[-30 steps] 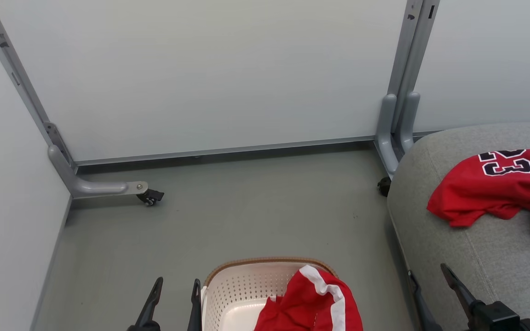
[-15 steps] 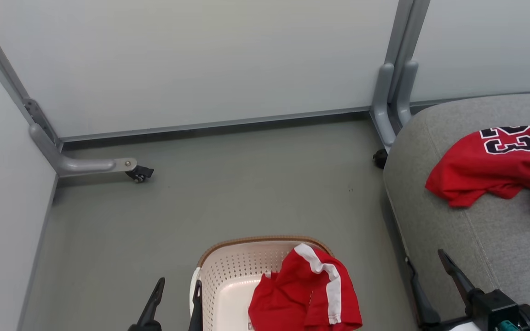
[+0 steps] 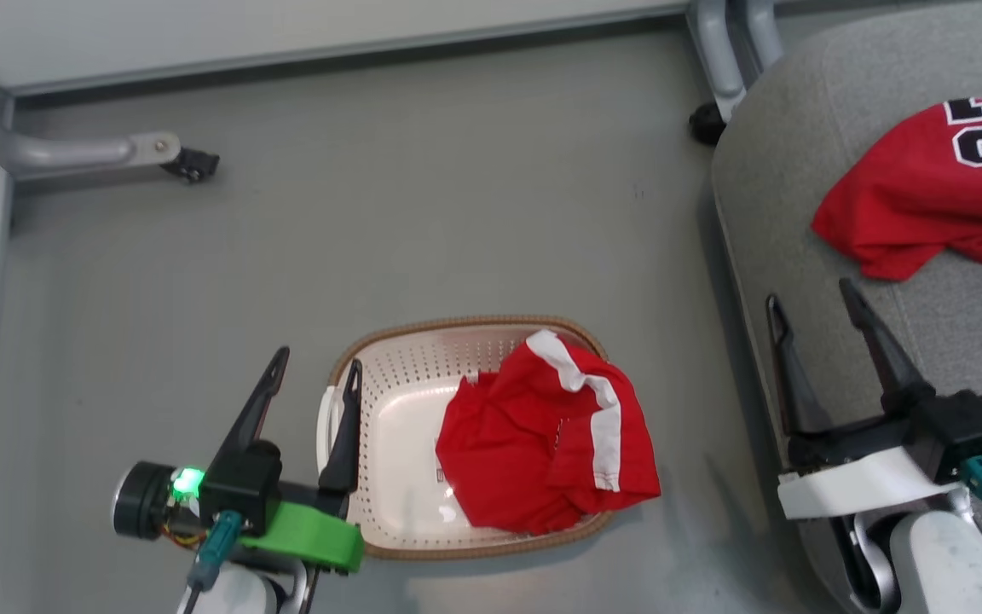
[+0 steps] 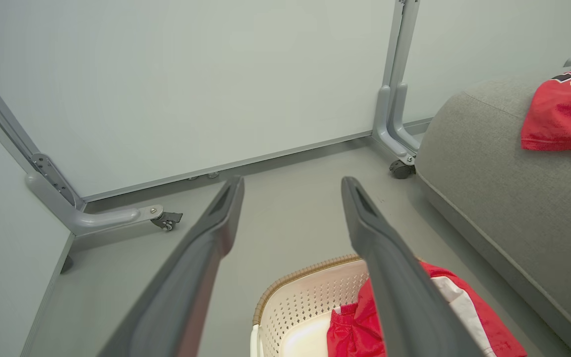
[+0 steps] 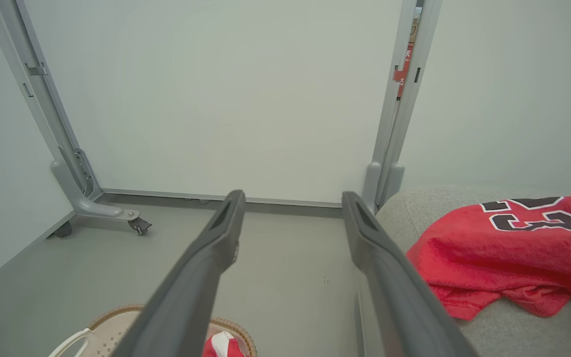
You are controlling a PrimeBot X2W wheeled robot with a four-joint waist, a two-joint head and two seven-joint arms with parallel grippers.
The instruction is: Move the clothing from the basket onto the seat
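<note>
Basket [image 3: 389,384] on the floor [image 3: 457,213], seat [image 3: 798,170] to its right; both sets of jaws spread, holding nothing.
Striped red garment [image 3: 542,443] lies crumpled in the basket; "23" jersey [image 3: 926,196] lies on the seat. Left gripper [image 3: 319,358] is at the basket's left rim; right gripper [image 3: 808,292] is over the seat's edge.

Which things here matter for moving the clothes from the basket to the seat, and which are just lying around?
For the job:
striped garment, basket, jersey, seat, left gripper, right gripper.

Just lying around:
wall panel, wheeled panel foot, floor.
</note>
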